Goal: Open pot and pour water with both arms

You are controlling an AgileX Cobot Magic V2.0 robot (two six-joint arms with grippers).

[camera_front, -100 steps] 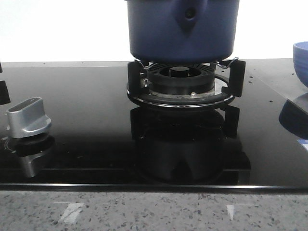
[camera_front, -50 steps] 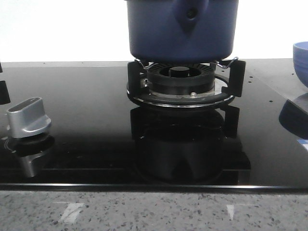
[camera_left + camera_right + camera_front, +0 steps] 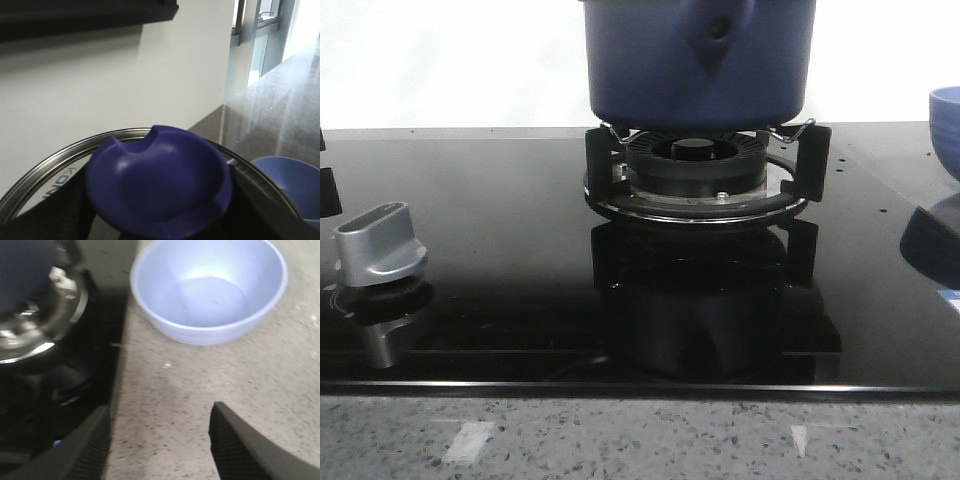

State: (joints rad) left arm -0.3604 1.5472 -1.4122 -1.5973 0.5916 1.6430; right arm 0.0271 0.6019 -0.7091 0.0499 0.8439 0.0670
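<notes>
The dark blue pot stands on the gas burner at the back middle of the front view; its top is cut off there. In the left wrist view the lid's dark blue knob fills the lower middle, with the lid's steel rim around it. My left gripper has its dark fingers pressed to both sides of the knob, shut on it. My right gripper is open and empty over the speckled counter, beside the stove's edge. Neither gripper shows in the front view.
A lighter blue bowl stands on the counter beyond my right gripper, also at the right edge of the front view. A silver stove knob sits at the front left of the black glass hob. A white wall is behind.
</notes>
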